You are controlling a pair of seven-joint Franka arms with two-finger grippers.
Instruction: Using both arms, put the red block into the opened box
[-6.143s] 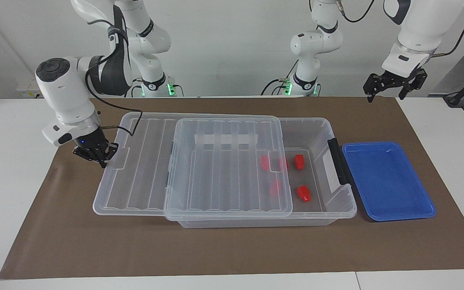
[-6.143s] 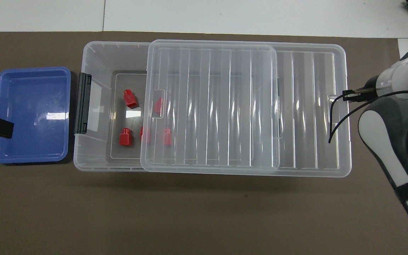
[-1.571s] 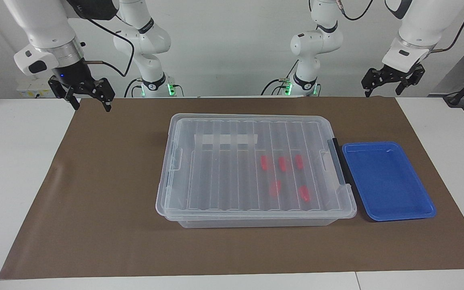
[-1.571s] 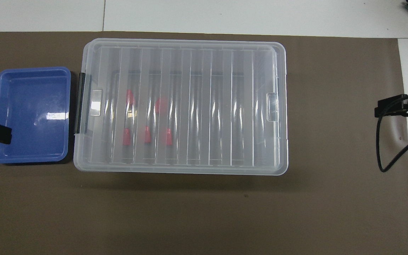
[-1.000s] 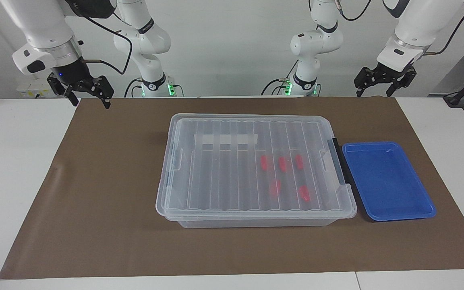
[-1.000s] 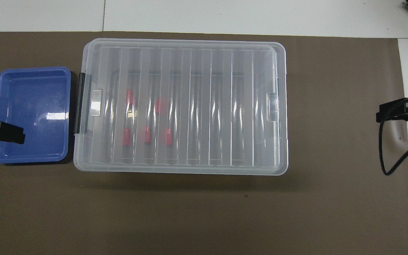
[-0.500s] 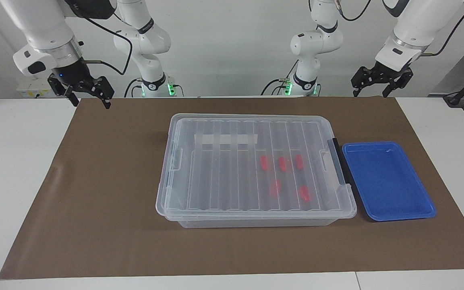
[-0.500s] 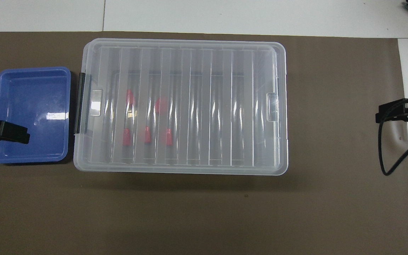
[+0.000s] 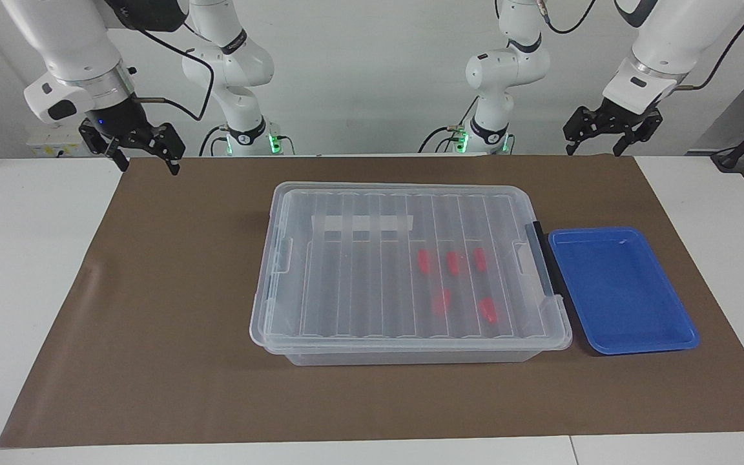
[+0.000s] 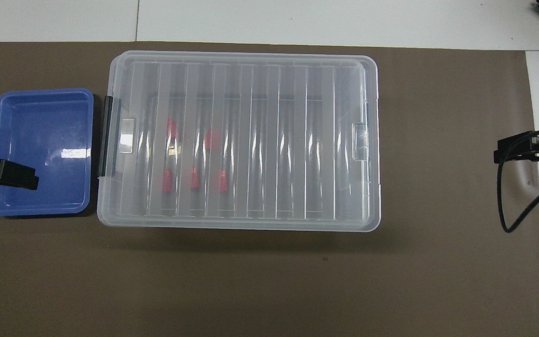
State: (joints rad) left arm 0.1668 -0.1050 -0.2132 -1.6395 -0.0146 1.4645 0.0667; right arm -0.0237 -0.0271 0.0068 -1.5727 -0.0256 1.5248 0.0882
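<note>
The box (image 9: 411,356) (image 10: 372,140) is a clear bin in the middle of the brown mat, and its ribbed lid (image 9: 346,284) (image 10: 279,140) lies fully over it. Through the lid, several red blocks (image 9: 453,263) (image 10: 167,181) show on the box floor, toward the black latch (image 9: 543,265) end. My left gripper (image 9: 593,150) (image 10: 12,175) hangs open and empty high above the blue tray. My right gripper (image 9: 148,166) (image 10: 522,150) hangs open and empty above the middle of the mat's edge at the right arm's end.
An empty shallow blue tray (image 9: 624,342) (image 10: 40,206) lies beside the box's latch end. The brown mat (image 9: 172,290) covers most of the white table. A black cable (image 10: 508,206) hangs from the right wrist.
Six seconds ago the lid lay slid half off with my right gripper at its edge; it now covers the box and that gripper is raised. Over the last second my left gripper drifted slightly outward.
</note>
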